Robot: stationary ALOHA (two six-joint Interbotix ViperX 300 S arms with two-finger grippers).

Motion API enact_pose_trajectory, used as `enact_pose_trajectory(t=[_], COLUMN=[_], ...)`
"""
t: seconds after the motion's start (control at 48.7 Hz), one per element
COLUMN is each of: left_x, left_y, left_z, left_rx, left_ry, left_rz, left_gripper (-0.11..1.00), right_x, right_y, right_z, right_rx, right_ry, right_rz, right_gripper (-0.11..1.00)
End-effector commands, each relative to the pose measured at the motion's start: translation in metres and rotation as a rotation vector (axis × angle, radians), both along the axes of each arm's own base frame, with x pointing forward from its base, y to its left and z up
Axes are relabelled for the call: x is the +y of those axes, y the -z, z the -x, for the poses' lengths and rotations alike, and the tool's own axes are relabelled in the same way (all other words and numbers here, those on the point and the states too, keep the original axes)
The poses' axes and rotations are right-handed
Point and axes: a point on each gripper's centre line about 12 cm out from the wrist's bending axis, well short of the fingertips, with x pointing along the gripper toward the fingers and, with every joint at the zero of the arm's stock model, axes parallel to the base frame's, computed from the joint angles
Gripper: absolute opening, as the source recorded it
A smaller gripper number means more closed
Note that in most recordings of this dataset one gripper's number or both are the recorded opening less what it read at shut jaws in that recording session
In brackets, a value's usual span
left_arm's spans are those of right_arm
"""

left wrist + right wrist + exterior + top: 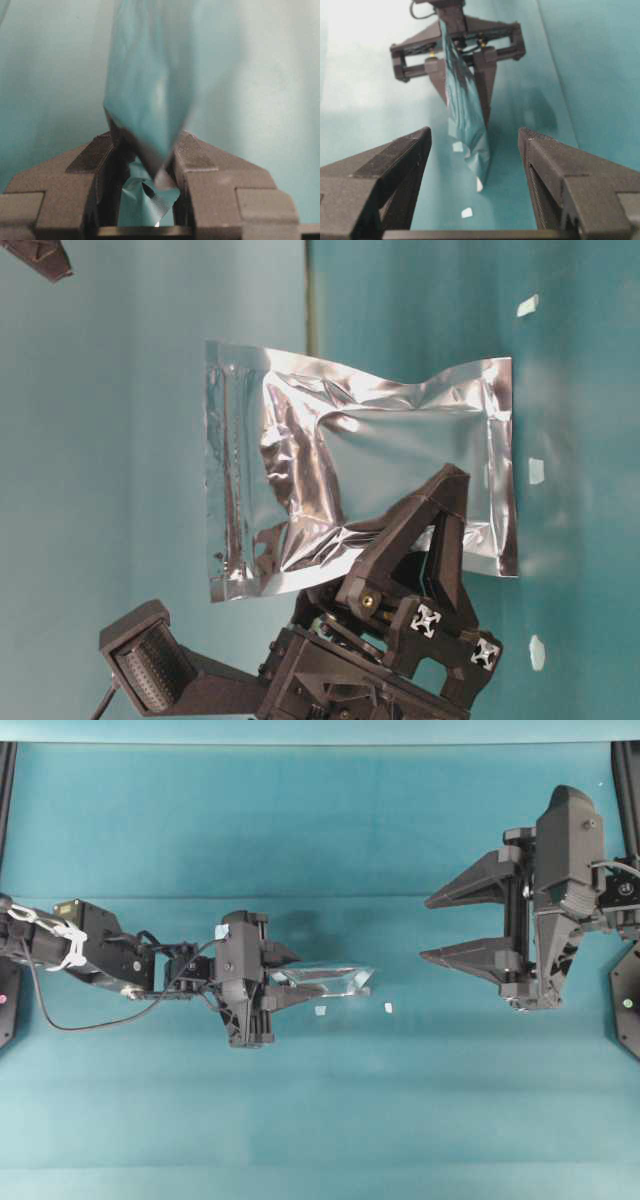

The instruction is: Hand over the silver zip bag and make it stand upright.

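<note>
The left gripper [290,978] pinches the near edge of the silver zip bag [335,980], its two fingers [195,160] pressed tight on the foil, as the left wrist view shows from behind the jaws. From that grip the bag juts out toward three o'clock in the overhead view, held edge-on, a thin mirrored sliver standing on the teal table [320,1120]. The table-level view, which appears turned on its side, shows the pouch's broad crinkled face, with the left fingers clamped on one long edge near a corner. Across the gap, at three o'clock from the bag, the right gripper [445,928] waits with its fingers [405,165] spread wide and nothing between them, well apart from the foil. Its wrist view looks straight down the open jaws at the bag's free end, which stands roughly centered between them. The bag's reach runs along the nine-to-three line toward the right arm, but the open jaws stay back from the free end while the left gripper holds the bag upright. A few small white scraps [388,1008] lie on the table beneath.
</note>
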Motion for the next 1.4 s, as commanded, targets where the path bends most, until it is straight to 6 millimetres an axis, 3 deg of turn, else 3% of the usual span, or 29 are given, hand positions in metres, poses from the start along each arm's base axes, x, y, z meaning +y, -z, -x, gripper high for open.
enact_pose_trajectory(t=[0.0,1.375], left_x=[-0.0031,-0.0031], left_y=[-0.0063,-0.0059], left_z=[-0.0020,-0.0016], left_rx=[-0.020,-0.018], left_ry=[0.010,0.007], left_rz=[-0.003,0.003], left_gripper=[0.22,0.22], right_x=[0.0013,0.0053], right_y=[-0.0059,-0.0051], right_z=[-0.0009,-0.0009], right_rx=[-0.024,-0.021], right_ry=[0.000,-0.007], right_rz=[-0.010,-0.022], right_gripper=[0.82,0.82])
